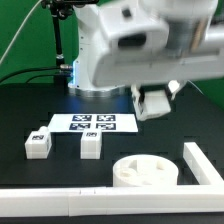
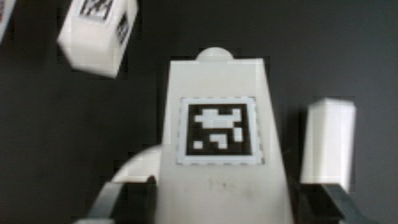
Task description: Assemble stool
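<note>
1 leg (image 2: 217, 125) lies betw fingers (image 2: 329, 140) of gripper (image 1: 153, 106), jaws closed on it. 2nd leg (image 1: 91, 145) stands nr marker board (image 1: 90, 122); seat (image 1: 147, 172) apart.

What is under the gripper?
A tagged leg sits between the gripper's fingers; a dark gap shows beside one finger. What lies beneath the leg is covered.

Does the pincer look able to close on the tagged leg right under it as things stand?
Yes, it already has. The leg is held between the fingers of the pincer. The other leg lies off to the side, out of the way.
</note>
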`<state>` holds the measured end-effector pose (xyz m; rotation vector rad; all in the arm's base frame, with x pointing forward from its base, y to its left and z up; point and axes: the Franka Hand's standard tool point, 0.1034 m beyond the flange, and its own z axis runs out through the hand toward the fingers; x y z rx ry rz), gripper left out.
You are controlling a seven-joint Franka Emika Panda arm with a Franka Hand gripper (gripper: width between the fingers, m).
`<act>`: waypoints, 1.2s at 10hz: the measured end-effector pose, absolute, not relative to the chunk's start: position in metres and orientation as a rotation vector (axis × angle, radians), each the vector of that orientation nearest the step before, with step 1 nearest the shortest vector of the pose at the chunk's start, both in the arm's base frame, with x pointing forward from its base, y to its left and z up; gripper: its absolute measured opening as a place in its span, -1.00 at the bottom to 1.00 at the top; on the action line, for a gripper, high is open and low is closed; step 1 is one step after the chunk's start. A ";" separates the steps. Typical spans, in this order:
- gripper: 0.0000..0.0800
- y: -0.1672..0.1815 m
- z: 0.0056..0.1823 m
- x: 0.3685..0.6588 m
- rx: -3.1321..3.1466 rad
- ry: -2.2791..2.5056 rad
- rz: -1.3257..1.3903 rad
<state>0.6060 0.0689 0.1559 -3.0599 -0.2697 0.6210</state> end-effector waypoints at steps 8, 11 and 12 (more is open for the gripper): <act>-0.16 0.072 0.157 0.653 -3.077 -0.340 -0.455; -0.16 0.071 0.153 0.649 -3.069 -0.331 -0.463; -0.16 0.071 0.148 0.647 -3.071 -0.331 -0.450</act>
